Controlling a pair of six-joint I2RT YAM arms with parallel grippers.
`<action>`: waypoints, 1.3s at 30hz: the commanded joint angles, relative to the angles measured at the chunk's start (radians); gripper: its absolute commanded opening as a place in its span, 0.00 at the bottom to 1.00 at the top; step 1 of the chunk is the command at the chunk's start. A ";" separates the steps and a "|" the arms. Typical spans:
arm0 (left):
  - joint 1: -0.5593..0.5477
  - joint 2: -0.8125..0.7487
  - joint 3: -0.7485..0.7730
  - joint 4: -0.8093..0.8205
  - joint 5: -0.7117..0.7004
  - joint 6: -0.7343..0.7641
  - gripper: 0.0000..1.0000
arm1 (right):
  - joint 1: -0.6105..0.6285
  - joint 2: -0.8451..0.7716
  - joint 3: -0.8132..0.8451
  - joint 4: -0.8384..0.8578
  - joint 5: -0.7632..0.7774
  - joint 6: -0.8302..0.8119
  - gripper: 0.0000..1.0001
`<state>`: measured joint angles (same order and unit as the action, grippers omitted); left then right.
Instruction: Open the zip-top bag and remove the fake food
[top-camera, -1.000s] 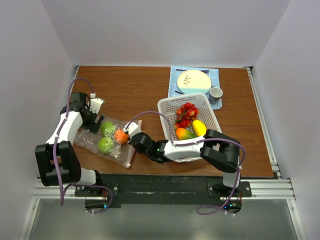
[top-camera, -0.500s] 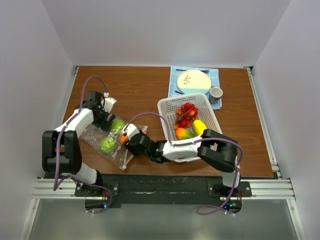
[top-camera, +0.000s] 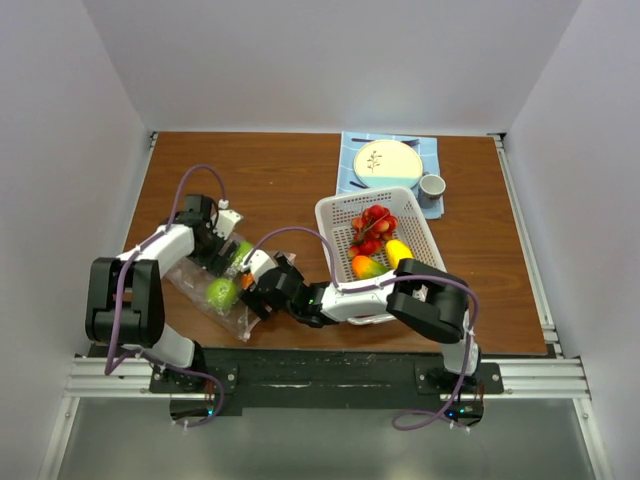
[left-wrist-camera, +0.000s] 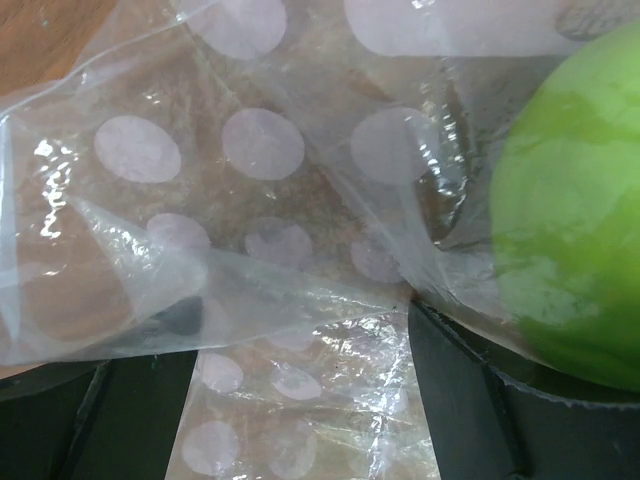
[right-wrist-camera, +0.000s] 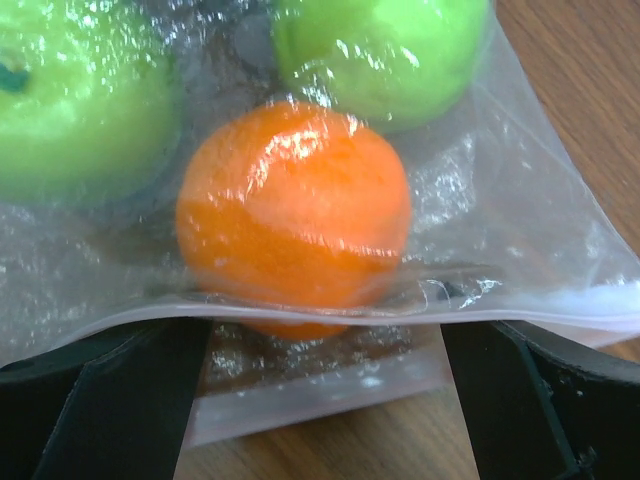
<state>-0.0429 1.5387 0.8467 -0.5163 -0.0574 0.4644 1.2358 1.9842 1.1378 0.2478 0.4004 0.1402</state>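
With the zip-top bag (top-camera: 205, 288) lying near the worktop's (top-camera: 290, 180) front-left corner and your left gripper (left-wrist-camera: 300, 400) and right gripper (right-wrist-camera: 320, 395) both gaping wide, pinch only the zip lip, not the orange (right-wrist-camera: 295, 215) behind it.

Wooden table inside a plain pale booth.
The table (top-camera: 300, 170) had a brown wood-grain top and stood closed in by three smooth, whitish walls: a back wall (top-camera: 330, 60), a left wall (top-camera: 60, 150) and a right wall (top-camera: 590, 150). A silver metal rail (top-camera: 530, 378) ran along its near edge, and below it lay a grey floor (top-camera: 330, 450). The light was soft and even.
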 joint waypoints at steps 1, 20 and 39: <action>-0.029 0.015 -0.026 -0.011 0.027 0.033 0.88 | -0.002 0.007 0.059 0.059 0.002 -0.020 0.99; -0.078 -0.015 -0.086 -0.031 0.016 0.083 0.85 | 0.002 -0.001 0.036 0.104 -0.032 -0.014 0.93; 0.032 0.055 -0.063 0.027 -0.068 0.072 0.84 | 0.004 -0.284 -0.144 0.002 -0.020 0.009 0.00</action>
<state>-0.0589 1.5139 0.8085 -0.4629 -0.0948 0.5350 1.2369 1.8313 1.0489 0.2607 0.3676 0.1280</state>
